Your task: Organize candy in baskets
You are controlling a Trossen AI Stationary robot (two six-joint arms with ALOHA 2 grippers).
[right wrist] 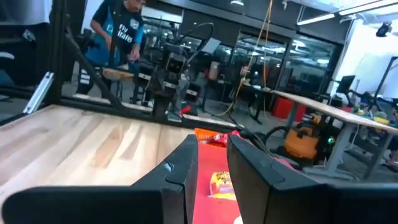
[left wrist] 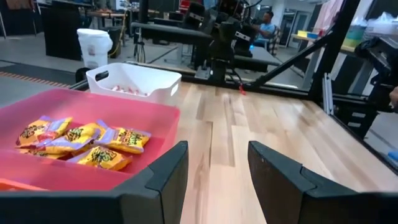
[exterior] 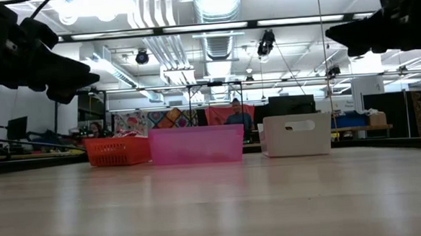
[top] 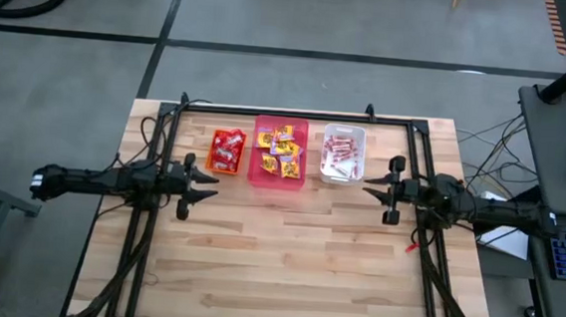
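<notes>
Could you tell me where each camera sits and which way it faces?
High view: overhead, looking straight down; both arms, left gripper, right gripper.
Low view: at table height, facing the orange bin, pink bin and white bin; arms overhead.
Left wrist view: past its own fingers toward the right arm.
Right wrist view: past its own fingers toward the left arm.
Shared: every view shows the pink bin.

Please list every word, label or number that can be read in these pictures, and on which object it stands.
No text can be read for certain.
Yellow packets in the pink basket: red print, too blurred to read.
Red packets in the orange basket: too small.
Person's dark shirt: white lettering, blurred.
</notes>
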